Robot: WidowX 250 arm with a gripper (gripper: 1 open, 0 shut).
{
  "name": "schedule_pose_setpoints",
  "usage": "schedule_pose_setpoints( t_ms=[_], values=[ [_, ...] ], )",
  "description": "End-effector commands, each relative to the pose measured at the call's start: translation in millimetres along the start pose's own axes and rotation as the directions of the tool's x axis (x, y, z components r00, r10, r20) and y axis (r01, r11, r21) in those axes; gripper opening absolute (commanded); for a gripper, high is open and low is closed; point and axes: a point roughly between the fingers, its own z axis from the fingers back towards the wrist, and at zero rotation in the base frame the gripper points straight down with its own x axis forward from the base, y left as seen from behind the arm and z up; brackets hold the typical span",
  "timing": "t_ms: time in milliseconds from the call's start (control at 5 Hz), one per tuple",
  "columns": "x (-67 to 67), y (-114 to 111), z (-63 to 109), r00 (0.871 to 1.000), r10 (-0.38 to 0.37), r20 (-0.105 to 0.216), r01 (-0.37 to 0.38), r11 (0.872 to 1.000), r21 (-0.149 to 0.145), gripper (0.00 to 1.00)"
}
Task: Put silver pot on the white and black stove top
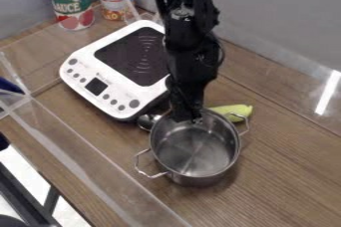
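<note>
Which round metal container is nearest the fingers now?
The silver pot in front: the fingers grip its far rim. The red-labelled can and its neighbour stand behind the stove top.

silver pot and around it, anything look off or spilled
Nothing spilled or damaged. The silver pot stands upright on the table, the pincer shut on its far rim. The only untidy bit: a silver spoon lies half hidden behind it, beside the stove top.
</note>
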Motion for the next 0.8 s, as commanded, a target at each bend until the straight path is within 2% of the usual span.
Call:
schedule_pose_setpoints(
  t_ms=[0, 600],
  values=[
    [3.9, 13.7, 6.5, 1.000, 0.007, 0.025, -0.008, 1.000, 0.025, 0.00],
    [4.7, 25.6, 8.0, 1.000, 0.012, 0.024, -0.012, 1.000, 0.021, 0.00]
  ],
)
